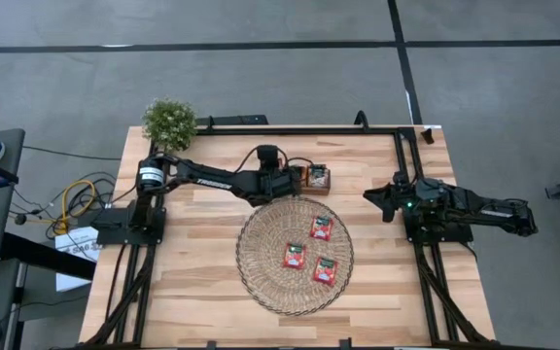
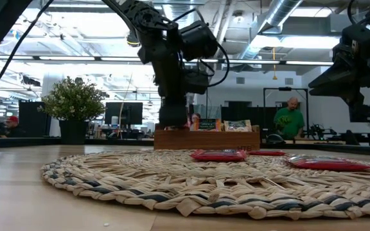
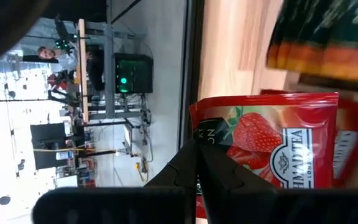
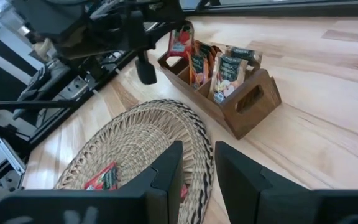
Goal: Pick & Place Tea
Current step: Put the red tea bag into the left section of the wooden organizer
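We see the left gripper (image 3: 197, 163) clenched on a red sachet's (image 3: 272, 149) edge above the tray (image 4: 248, 102); we judge it light, limp, best pinched at the rim. Right gripper (image 4: 197, 163) idle, empty, part-open.

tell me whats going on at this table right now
The left gripper is shut on a red strawberry tea sachet, holding it over the end slot of the wooden tray, which already has several sachets standing in it. Three more red sachets lie on the round woven mat. The right gripper waits off to the right side, jaws partly open and holding nothing.
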